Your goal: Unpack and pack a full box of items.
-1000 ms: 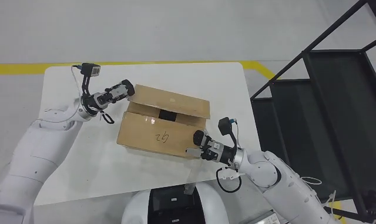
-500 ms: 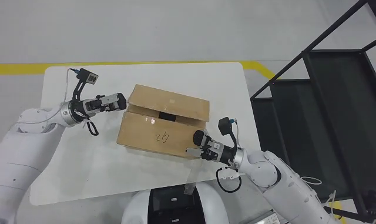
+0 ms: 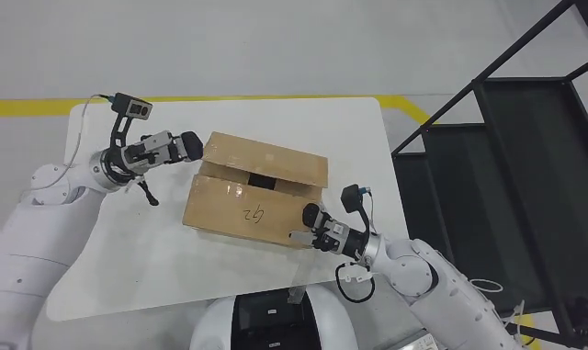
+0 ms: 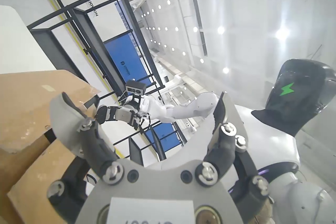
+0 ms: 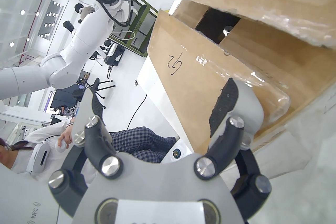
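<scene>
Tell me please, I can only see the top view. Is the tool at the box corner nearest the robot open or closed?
Observer: The right tool is open, spread wide beside the taped corner of the box. I can't tell if it touches.
Operator: And the other one, up by the flap?
Observer: The left tool is open as well, holding nothing. One finger sits by the corner of the raised flap.
Operator: Is anything inside the dark hole?
Observer: Through the gap a small shiny bit shows, but I can't tell what it is.
</scene>
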Available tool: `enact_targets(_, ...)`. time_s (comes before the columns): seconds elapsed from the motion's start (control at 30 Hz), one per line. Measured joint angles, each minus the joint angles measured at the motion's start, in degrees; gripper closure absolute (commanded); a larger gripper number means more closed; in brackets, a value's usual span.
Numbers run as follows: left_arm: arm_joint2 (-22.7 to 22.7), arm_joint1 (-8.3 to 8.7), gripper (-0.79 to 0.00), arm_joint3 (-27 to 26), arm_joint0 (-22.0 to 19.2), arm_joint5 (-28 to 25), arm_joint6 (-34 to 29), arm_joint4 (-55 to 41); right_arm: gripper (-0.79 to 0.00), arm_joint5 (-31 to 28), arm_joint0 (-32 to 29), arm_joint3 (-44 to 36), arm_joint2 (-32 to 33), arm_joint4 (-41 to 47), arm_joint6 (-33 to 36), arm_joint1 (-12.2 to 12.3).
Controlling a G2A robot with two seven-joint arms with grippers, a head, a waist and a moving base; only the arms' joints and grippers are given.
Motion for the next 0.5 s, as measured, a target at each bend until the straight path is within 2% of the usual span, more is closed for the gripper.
enact_targets(0.13,3.09,-1.76,-0.785,2.57,-1.71,-2.14,2.16,4.32,-0.785,-1.67,-1.29,-1.67,0.85,0.99,0.22,0.14)
enact_targets(0.23,5.64,-2.75,-0.785,4.98,-3.32,-1.63,1.65,7.74,-0.785,-3.41,-3.18,-3.37,2.18,2.06,1.40,0.49)
enact_targets(0.5,6.65,-3.06,-0.785,8.60,-4.78,0.03,-0.01,11.40,-0.785,-5.21,-7.18,-6.31,5.26,4.07,6.39,1.38)
